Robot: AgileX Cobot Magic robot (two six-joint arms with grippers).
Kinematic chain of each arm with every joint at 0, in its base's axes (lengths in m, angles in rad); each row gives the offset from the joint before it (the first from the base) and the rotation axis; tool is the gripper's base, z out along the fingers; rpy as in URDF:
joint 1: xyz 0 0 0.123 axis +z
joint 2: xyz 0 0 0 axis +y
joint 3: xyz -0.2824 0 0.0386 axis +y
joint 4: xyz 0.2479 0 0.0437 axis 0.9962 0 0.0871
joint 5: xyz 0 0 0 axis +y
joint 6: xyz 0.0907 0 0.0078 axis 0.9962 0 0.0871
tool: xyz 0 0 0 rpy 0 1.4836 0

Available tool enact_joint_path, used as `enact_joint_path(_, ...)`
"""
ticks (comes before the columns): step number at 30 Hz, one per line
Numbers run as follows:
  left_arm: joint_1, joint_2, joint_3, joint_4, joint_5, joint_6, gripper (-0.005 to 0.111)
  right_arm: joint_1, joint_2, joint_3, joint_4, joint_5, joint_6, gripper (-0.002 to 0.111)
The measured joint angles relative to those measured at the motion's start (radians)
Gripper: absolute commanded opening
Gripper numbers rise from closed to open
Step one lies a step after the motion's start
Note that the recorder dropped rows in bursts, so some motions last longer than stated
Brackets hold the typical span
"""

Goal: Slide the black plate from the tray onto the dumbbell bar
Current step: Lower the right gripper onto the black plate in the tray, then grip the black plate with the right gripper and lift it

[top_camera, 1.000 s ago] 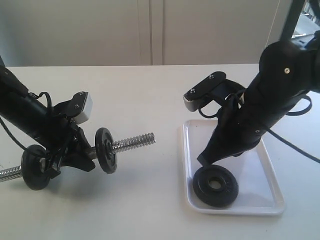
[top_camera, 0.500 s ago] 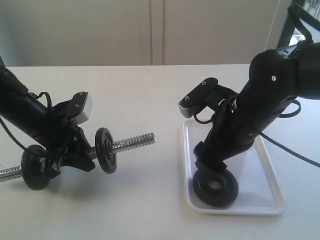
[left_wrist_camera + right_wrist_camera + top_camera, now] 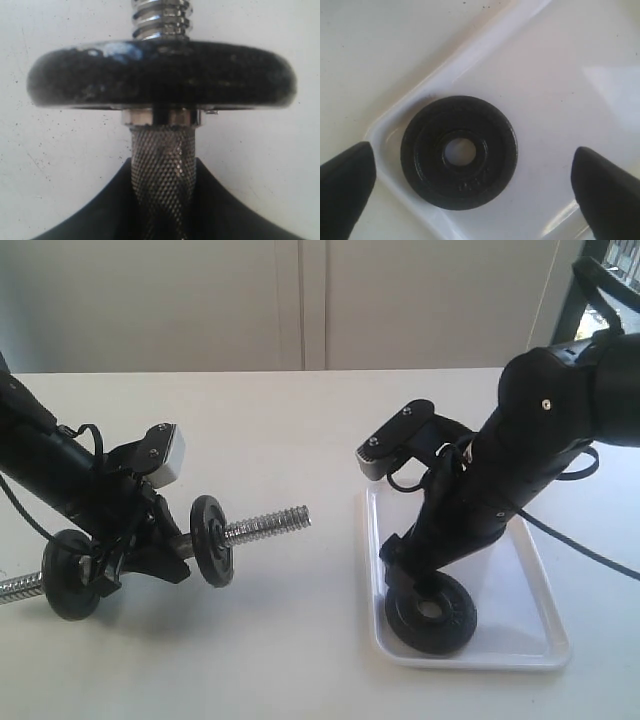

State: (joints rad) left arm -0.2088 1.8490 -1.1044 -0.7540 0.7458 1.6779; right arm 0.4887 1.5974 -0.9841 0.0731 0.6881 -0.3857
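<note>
Right claw (image 3: 472,154) stands spread wide and holds nothing: in its wrist view the two black fingers (image 3: 347,182) sit at the lower left and lower right of the frame, each clear of the black plate (image 3: 431,611) that lies between them. That plate rests flat in the tray (image 3: 530,575), pushed into the tray's lower left corner in the exterior view, its central hole facing up. The tray itself sits on the white tabletop (image 3: 300,420) at the lower right of that frame, and the right arm leans down over it from the upper right. At the left of the exterior frame the left claw (image 3: 162,215) is clamped on the knurled middle of the dumbbell bar (image 3: 265,523), holding it clear of the tabletop with its bare threaded end pointing toward the tray and tilted slightly upward. One black disc (image 3: 211,540) sits on the bar just beside the claw, and a second disc (image 3: 68,575) lies on the claw's other side, toward the frame's left edge.
</note>
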Motion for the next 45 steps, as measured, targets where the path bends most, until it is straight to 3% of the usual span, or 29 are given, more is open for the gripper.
enact_joint_path(13,0.0,0.0,0.0,0.0,0.0,0.0,0.0,0.0,0.173,0.013,-0.002,-0.016,-0.002,0.103)
enact_joint_path(41,0.0,0.0,0.0,0.0,0.0,0.0,0.0,0.0,0.232,0.013,-0.002,-0.026,0.004,0.103)
enact_joint_path(45,0.0,0.0,0.0,0.0,0.0,0.0,0.0,0.0,0.232,0.013,-0.006,-0.018,0.045,0.093)
